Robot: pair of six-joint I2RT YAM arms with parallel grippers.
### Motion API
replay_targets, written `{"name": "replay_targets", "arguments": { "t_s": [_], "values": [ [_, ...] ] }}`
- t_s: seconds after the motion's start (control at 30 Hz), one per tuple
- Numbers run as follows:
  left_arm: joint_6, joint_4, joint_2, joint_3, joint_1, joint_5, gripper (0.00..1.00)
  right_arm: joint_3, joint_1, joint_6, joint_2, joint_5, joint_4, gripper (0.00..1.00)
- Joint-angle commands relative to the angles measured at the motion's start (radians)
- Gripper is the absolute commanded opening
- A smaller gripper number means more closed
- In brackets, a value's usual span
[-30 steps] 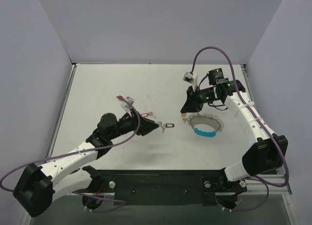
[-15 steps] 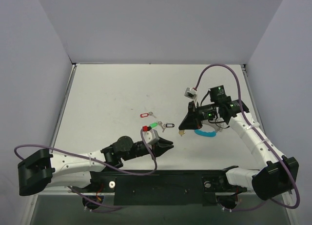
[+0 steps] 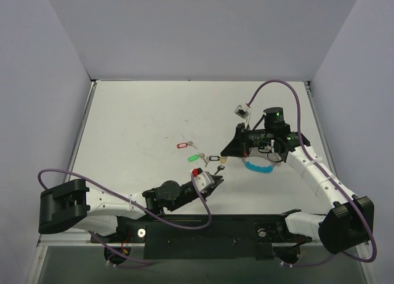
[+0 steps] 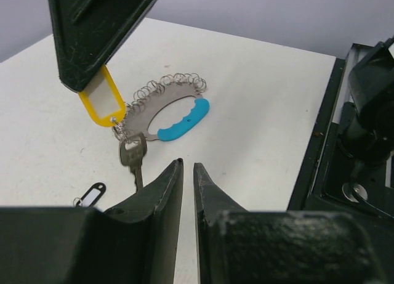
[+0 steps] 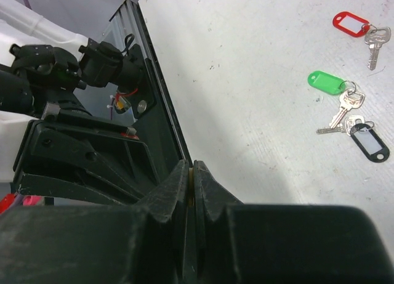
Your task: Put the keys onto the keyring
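Left gripper (image 4: pixel 188 167) now narrower, nearer the yellow key (image 4: pixel 132 153) than before.

**Enclosure and work surface.** A flat white tabletop (image 3: pixel 135 117) extends beyond and to both sides of the left gripper (image 3: pixel 217 182) and the right gripper (image 3: pixel 225 156). Faint dark scuffs mark it beyond and to the left of the left gripper. Three plain, pale lavender-grey walls enclose it: a back wall (image 3: pixel 197 31) far beyond both grippers, a left wall (image 3: pixel 37 111) well to the left of the left gripper, and a right wall (image 3: pixel 369 81) to the right of the right gripper. A black mounting rail (image 3: pixel 203 230) runs along the table's near edge, behind both grippers. Lighting is even and diffuse, with soft grey shadows on the tabletop beneath them.
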Motion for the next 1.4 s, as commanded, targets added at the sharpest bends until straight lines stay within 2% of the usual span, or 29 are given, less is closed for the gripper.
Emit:
{"name": "replay_targets", "arguments": {
  "t_s": [0.0,0.3,1.1,1.37],
  "values": [
    [0.031,0.116,0.005,0.012,-0.019,-0.142,0.23,-0.006,-0.005,0.05,-0.017,-0.002,0.076,0.0],
    [0.04,0.13,0.03,0.03,-0.018,-0.236,0.23,-0.018,-0.012,0.078,-0.017,0.011,0.105,0.0],
    [0.092,0.213,0.118,0.084,-0.018,-0.294,0.24,-0.035,-0.013,0.115,-0.008,0.015,0.144,0.0],
    [0.115,0.247,0.148,0.095,-0.018,-0.352,0.27,-0.038,-0.013,0.118,-0.005,0.015,0.147,0.0]
  ]
}}
